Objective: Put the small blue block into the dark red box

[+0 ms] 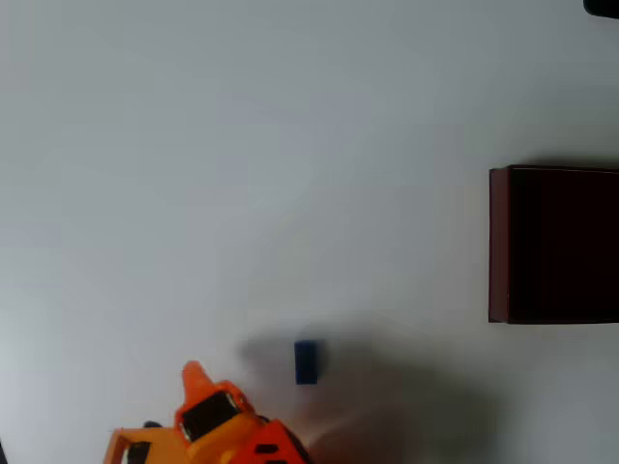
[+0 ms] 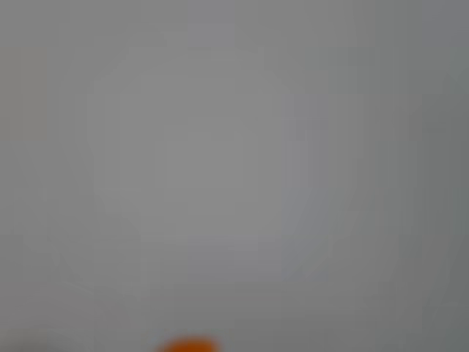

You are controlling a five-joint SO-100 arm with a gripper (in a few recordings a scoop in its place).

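Nothing is done yet: the small blue block (image 1: 306, 362) lies on the bench (image 1: 242, 145), well apart from the dark red box (image 1: 498, 242). The orange fingers (image 1: 193, 375) hold nothing; their opening I cannot tell.

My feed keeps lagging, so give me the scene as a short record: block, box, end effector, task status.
block: small blue block lying on the white table, lower centre of the overhead view
box: dark red box at the right edge, nothing visible inside
end effector: orange, left of the block, apart from it; open or shut unclear
status: block not yet grasped
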